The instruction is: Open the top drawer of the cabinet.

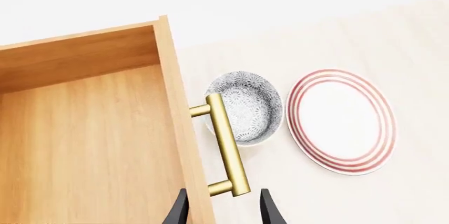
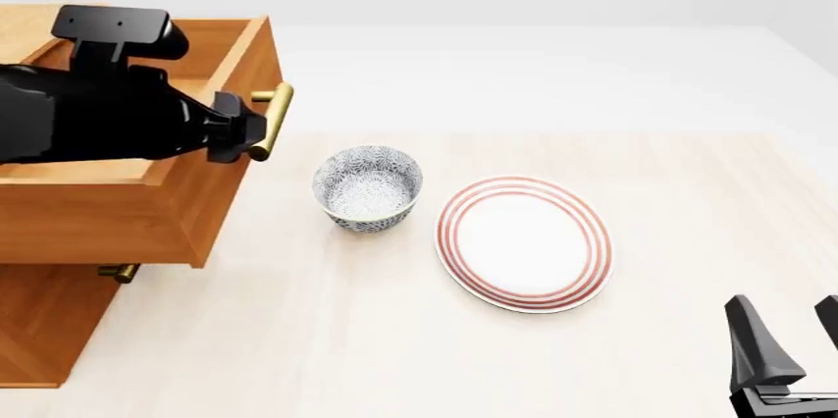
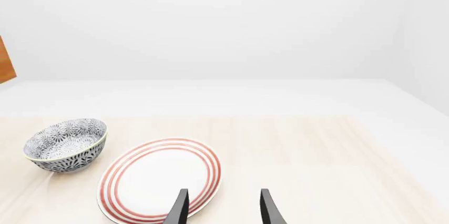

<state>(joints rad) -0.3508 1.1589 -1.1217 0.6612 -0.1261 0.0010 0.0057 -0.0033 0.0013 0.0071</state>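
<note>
Orange-brown wood marks the cabinet (image 2: 53, 330) at the worktop's (image 2: 629, 173) near left, and its top drawer (image 2: 144, 207) stands pulled out, its plain interior showing. The left pincer (image 1: 224, 208) sits at the near end of the drawer's brass handle (image 1: 228, 145), its two fingers apart with the bar's end between them; whether they press it cannot be told. Beside the cabinet stand a patterned bowl (image 2: 368, 187) and, past it, a red-ringed plate (image 2: 524, 241), while the right pincer (image 2: 786, 339) hangs parted, well away from the cabinet.

We see bright, even, diffuse light w/ no glare; soft faint shadows sit under bowl (image 2: 368, 187) and plate (image 2: 524, 242). All views sharp, no blur or edge distortion.
</note>
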